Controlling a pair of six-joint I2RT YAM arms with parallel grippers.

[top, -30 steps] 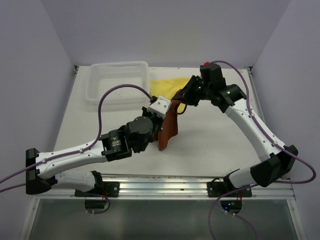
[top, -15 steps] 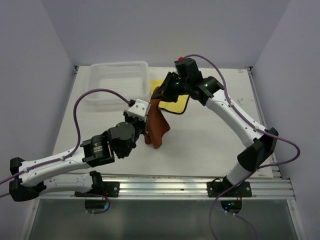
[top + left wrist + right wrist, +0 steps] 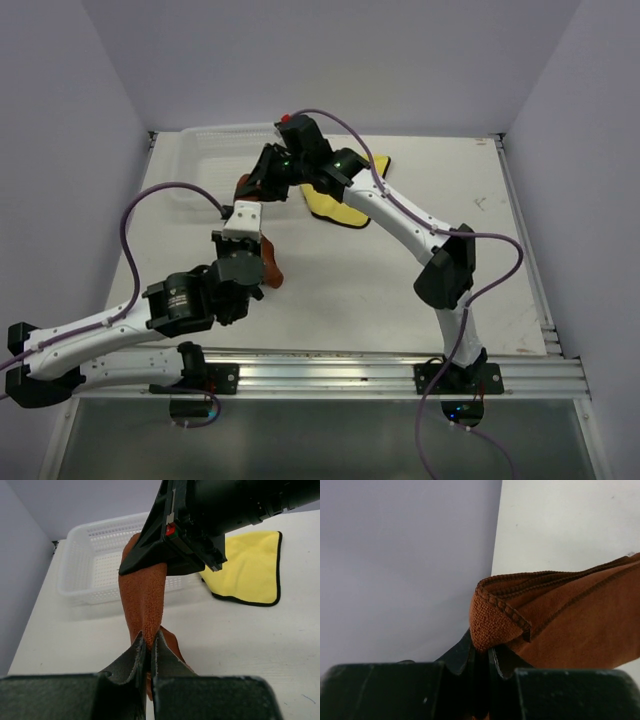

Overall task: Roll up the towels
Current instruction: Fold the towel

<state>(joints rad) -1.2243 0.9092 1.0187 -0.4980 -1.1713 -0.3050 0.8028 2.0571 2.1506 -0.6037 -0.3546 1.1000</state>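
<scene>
The rust-brown towel (image 3: 145,592) is stretched in the air between both grippers, above the table's left side. My left gripper (image 3: 148,647) is shut on its lower part, and a loose fold (image 3: 270,268) hangs under that wrist. My right gripper (image 3: 487,654) is shut on a hemmed corner of the same towel (image 3: 570,625), just in front of the basket. In the top view the right gripper (image 3: 256,186) is above and behind the left gripper (image 3: 247,206). The yellow towel (image 3: 338,203) with a dark hem lies flat on the table behind the right arm.
A white mesh basket (image 3: 85,565) stands at the back left, right behind the held towel. The right arm (image 3: 400,215) reaches diagonally across the table's middle. Purple walls close in the back and both sides.
Both grippers have carried the rust-brown towel leftward, from the table's middle to in front of the basket. The right arm has swung far left, and the yellow towel is still partly hidden.
</scene>
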